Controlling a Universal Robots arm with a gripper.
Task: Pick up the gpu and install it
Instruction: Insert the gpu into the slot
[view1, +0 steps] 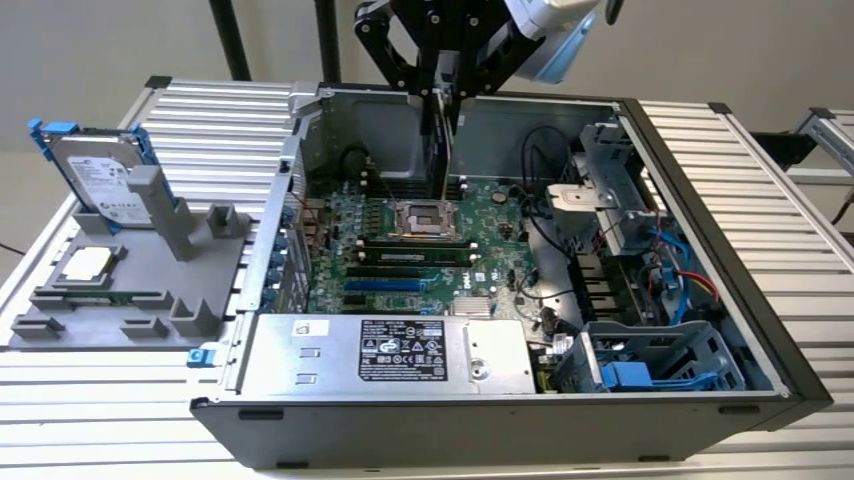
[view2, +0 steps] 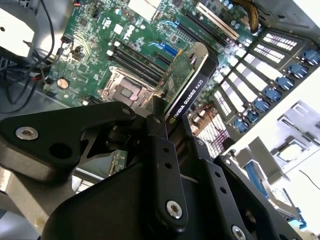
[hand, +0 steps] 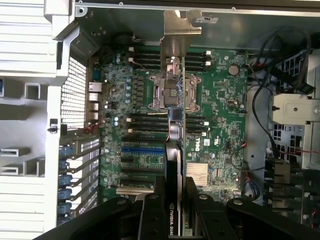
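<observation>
The gripper (view1: 441, 80) pinches the gpu (view1: 438, 145) between its fingers (view2: 161, 150). The card hangs on edge, long edge downward, inside the open case (view1: 694, 210), over the motherboard (view1: 400, 255) near the socket (view1: 424, 216).

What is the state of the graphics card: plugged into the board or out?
Out. The gripper holds the card edge-down above the processor socket on the board.

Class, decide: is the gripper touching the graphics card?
Touching. In the second wrist view, the gripper clamps the graphics card between its fingers, with no gap showing.
</observation>
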